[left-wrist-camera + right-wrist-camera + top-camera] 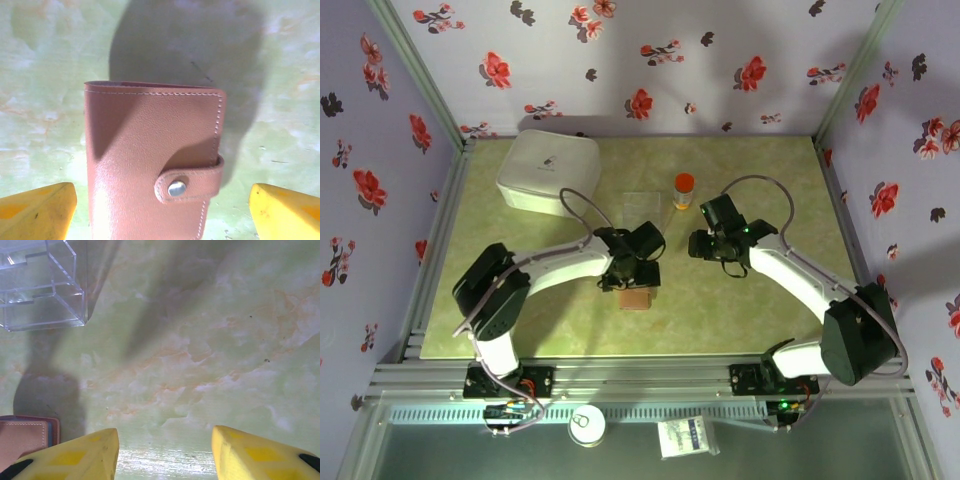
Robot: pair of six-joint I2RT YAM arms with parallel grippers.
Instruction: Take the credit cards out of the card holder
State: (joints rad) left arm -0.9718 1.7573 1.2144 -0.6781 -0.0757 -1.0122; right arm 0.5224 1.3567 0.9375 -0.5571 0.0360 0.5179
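The brown card holder (150,165) lies closed on the green table, its strap snapped down by a silver stud (176,188). The credit cards are hidden inside it. My left gripper (162,217) is open, one yellow finger (37,210) on each side of the holder and both apart from it. In the top view the holder (637,298) sits just below the left gripper (631,282). My right gripper (165,460) is open over bare table, nothing between its fingers. A corner of the holder (22,437) shows left of it. In the top view the right gripper (697,245) hovers right of the holder.
A clear plastic tray (642,208) stands behind the grippers, and its corner (40,285) shows in the right wrist view. An orange-capped bottle (683,190) stands beside it. A large white lidded box (548,172) sits at the back left.
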